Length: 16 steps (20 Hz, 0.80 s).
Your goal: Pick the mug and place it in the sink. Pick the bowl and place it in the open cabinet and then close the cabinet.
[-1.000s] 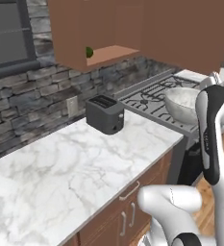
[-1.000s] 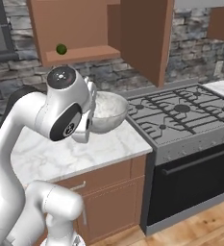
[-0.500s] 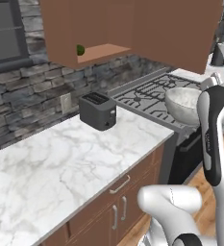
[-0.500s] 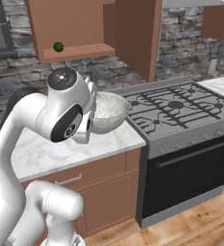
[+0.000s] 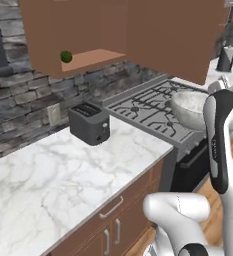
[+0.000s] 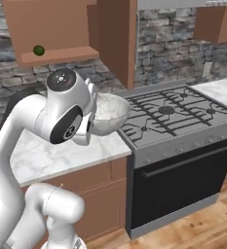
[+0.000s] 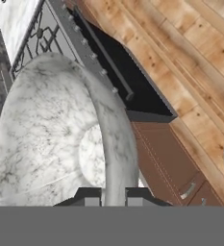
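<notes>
1. I see the bowl, grey-white and mottled like stone, its rim pinched between the pincer tips.
2. It hangs in the air at the table's edge beside the stove.
3. The cabinet stands open, reddish-brown, its door swung out.

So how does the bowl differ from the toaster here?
The bowl is round, pale and marbled; the toaster is boxy and dark grey. The bowl is held off the surface, its rim clamped in the end effector; the toaster stands on the counter by the stone wall. Both are upright.
</notes>
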{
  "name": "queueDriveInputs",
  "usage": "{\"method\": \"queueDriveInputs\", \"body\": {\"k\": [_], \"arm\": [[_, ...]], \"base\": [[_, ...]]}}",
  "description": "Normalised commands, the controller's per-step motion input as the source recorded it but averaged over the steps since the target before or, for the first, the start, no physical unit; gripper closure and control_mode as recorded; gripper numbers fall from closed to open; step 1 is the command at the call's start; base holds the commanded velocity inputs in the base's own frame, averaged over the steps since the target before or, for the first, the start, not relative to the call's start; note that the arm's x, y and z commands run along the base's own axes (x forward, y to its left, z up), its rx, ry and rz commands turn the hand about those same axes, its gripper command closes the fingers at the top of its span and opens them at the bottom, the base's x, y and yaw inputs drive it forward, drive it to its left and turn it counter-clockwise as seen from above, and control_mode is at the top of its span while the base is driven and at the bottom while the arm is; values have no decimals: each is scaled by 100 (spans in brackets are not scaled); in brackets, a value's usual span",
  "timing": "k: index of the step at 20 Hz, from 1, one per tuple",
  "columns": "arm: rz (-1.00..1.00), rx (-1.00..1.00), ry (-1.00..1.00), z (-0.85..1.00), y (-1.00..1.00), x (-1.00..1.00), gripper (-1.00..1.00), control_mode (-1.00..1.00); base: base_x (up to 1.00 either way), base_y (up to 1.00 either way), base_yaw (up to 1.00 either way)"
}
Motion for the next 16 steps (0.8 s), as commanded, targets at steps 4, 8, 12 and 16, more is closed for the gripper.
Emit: {"method": "queueDriveInputs", "body": {"k": [4, 8, 12, 16], "arm": [[0, 0, 0, 0, 0, 0, 100, 100], [0, 0, 0, 0, 0, 0, 100, 100], [0, 0, 0, 0, 0, 0, 100, 100], [0, 0, 0, 0, 0, 0, 100, 100]], "base": [[64, -3, 0], [81, 86, 0], [97, 70, 0], [76, 100, 6]]}}
